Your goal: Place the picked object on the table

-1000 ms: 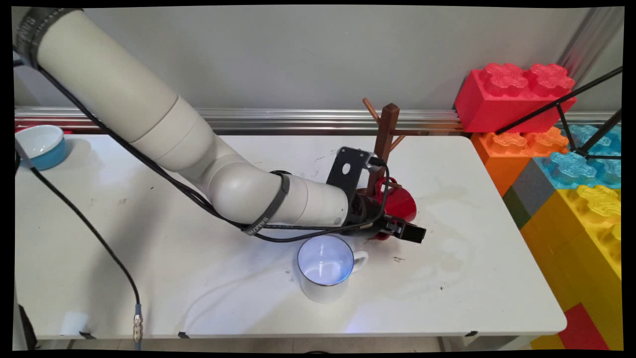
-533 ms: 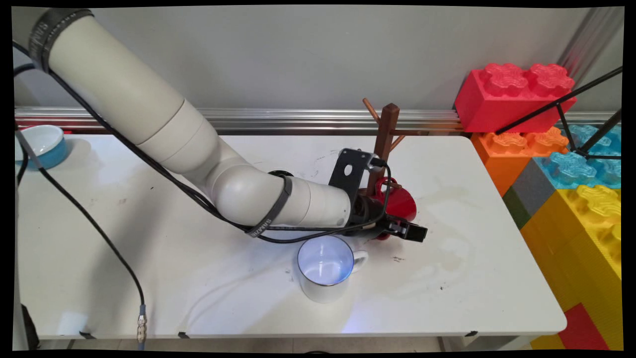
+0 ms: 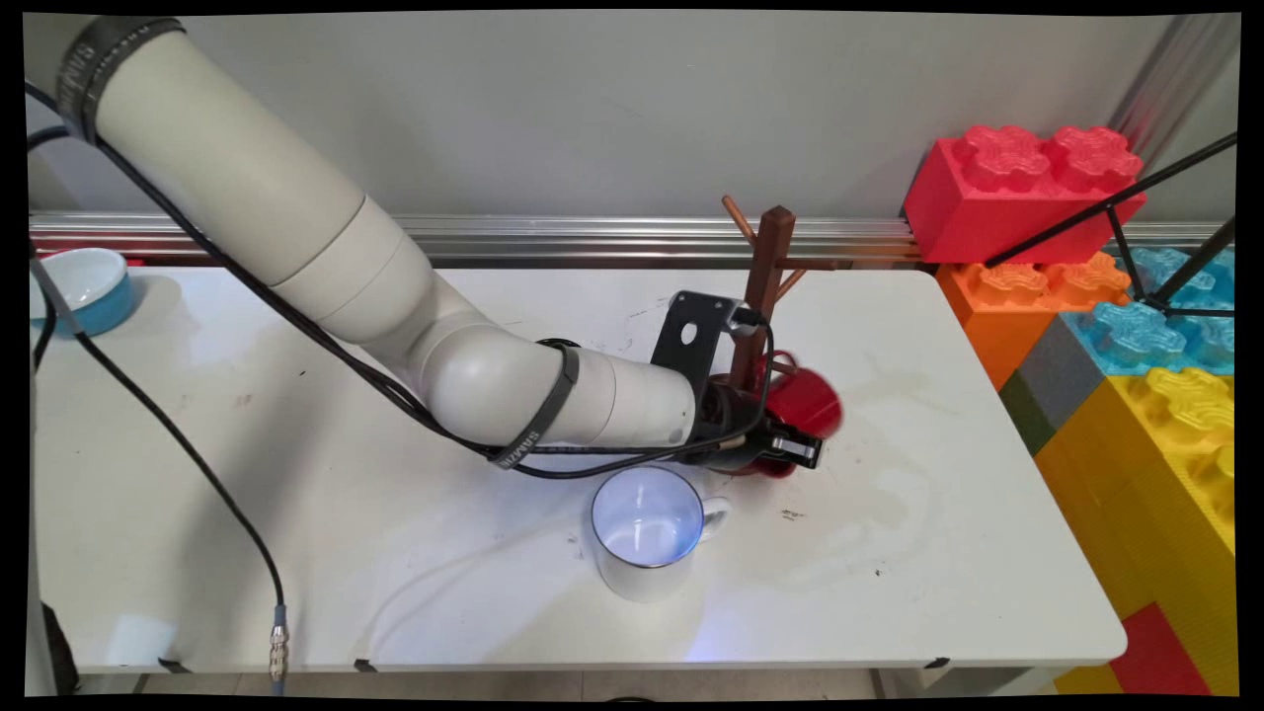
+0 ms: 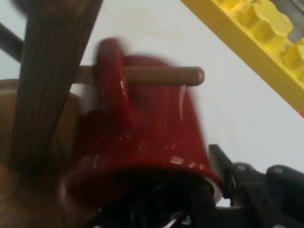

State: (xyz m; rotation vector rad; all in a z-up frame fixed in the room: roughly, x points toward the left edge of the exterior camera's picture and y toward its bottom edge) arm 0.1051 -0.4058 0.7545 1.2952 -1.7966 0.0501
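Note:
A red mug [image 3: 805,400] hangs by its handle on a peg of the brown wooden mug tree [image 3: 768,259] at the table's back middle. The mug looks blurred, tilted with its mouth toward my gripper [image 3: 802,450]. The gripper sits low at the mug's rim, just in front of the tree's base. In the hand view the red mug [image 4: 142,137] fills the middle, its handle looped over the wooden peg [image 4: 161,76]. My gripper [image 4: 156,202] is shut at the mug's mouth. One of its fingers [image 4: 221,164] shows just outside the rim; the other is hidden.
A white enamel mug [image 3: 647,531] stands upright close in front of the hand. A blue bowl [image 3: 84,288] rests at the table's far left. Large coloured toy bricks [image 3: 1116,326] are stacked past the table's right edge. Black cables hang from the arm.
My gripper has hardly moved. The red mug has swung right and up on its peg and is now blurred.

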